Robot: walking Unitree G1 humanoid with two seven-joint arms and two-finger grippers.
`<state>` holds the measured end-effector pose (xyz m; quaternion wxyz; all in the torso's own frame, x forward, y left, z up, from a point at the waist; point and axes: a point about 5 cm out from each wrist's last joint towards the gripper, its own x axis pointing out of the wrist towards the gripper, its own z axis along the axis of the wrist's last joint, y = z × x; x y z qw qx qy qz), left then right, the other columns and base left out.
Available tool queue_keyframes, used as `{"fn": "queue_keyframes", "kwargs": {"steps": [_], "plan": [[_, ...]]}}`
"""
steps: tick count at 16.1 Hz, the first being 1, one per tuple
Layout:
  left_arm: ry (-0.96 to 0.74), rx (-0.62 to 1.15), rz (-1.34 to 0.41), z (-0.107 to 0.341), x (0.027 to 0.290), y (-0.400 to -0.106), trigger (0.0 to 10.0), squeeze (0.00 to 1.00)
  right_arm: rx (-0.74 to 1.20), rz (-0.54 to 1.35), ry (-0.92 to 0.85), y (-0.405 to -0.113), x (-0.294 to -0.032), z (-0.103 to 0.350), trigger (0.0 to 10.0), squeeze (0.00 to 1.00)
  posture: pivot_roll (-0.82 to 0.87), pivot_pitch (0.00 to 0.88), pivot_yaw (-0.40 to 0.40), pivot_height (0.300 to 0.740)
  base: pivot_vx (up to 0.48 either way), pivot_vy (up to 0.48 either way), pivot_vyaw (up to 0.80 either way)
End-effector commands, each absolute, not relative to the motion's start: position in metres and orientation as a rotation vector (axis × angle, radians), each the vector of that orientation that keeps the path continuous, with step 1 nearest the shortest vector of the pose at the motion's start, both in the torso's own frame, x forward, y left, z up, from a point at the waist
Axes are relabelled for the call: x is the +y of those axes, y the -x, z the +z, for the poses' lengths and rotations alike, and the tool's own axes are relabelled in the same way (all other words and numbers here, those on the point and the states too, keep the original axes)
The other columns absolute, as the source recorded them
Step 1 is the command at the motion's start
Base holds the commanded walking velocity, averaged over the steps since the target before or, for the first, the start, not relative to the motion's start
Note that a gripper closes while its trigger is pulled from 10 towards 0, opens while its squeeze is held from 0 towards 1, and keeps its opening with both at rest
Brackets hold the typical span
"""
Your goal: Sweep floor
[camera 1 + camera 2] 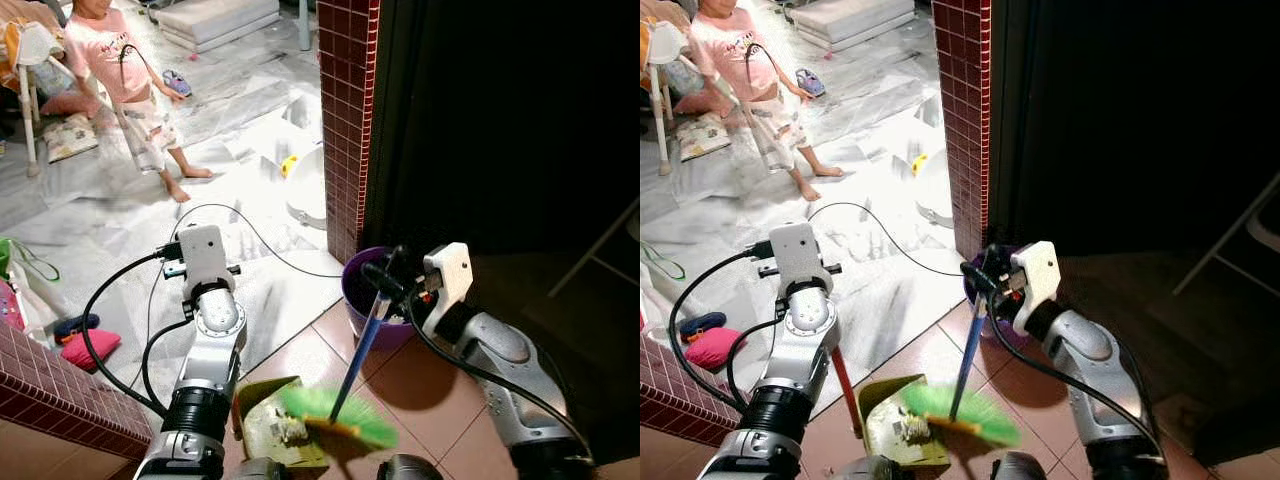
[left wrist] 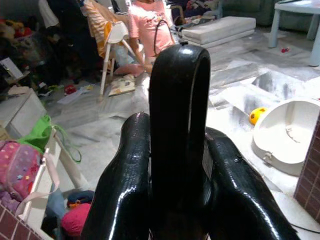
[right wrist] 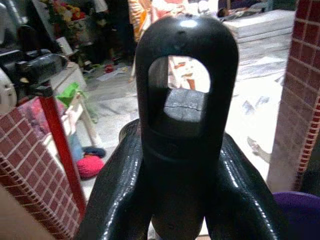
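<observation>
My right gripper (image 1: 385, 278) is shut on the black loop (image 3: 186, 75) at the top of a broom. Its blue handle (image 1: 362, 345) slants down to green bristles (image 1: 335, 415) resting on the brown tiles at the mouth of an olive dustpan (image 1: 262, 440). A small heap of debris (image 1: 290, 428) lies in the pan. My left gripper (image 2: 177, 129) is shut on the black loop end of the dustpan's handle; the red shaft (image 1: 845, 385) runs from under my left wrist down to the pan.
A purple bucket (image 1: 350, 275) stands just behind the broom, against a red brick pillar (image 1: 345, 120). A low brick wall (image 1: 50, 385) lies to the left. A person (image 1: 120, 70) stands on the sheeted floor beyond, near a white basin (image 1: 310, 190). A black cable (image 1: 250, 235) crosses the floor.
</observation>
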<state>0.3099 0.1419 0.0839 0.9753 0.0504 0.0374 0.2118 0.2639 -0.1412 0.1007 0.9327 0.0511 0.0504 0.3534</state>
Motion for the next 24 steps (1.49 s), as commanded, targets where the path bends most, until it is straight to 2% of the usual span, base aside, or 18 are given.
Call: {"fn": "queue_keyframes", "kwargs": {"steps": [1,3,6,10,17,20,24], "plan": [[-0.137,0.058,0.447,0.088,0.148,-0.314,10.0,0.00,0.128,0.762,-0.148,-0.260,-0.134,0.097,10.0,0.00,-0.17,0.000,0.095,0.740,0.000,0.000,0.00],[-0.091,0.065,0.429,0.088,0.146,-0.314,10.0,0.00,0.107,0.709,-0.124,-0.265,-0.136,0.098,10.0,0.00,-0.17,0.000,0.094,0.740,0.000,0.000,0.00],[0.096,0.125,0.404,0.081,0.148,-0.314,10.0,0.00,0.037,0.493,0.011,-0.280,-0.153,0.102,10.0,0.00,-0.17,0.000,0.091,0.740,0.000,0.000,0.00],[0.304,0.173,0.442,0.085,0.154,-0.319,10.0,0.00,0.012,0.279,0.155,-0.281,-0.177,0.102,10.0,0.00,-0.18,0.000,0.085,0.740,0.000,0.000,0.00],[0.467,0.208,0.410,0.081,0.154,-0.323,10.0,0.00,0.028,0.172,0.246,-0.279,-0.198,0.096,10.0,0.00,-0.18,0.000,0.081,0.740,0.000,0.000,0.00],[0.580,0.166,0.327,0.089,0.148,-0.325,10.0,0.00,0.013,0.062,0.324,-0.279,-0.213,0.091,10.0,0.00,-0.18,0.000,0.079,0.740,0.000,0.000,0.00],[0.667,0.078,0.267,0.107,0.151,-0.334,10.0,0.00,0.025,0.042,0.326,-0.275,-0.215,0.085,10.0,0.00,-0.18,0.000,0.082,0.740,0.000,0.000,0.00]]}}
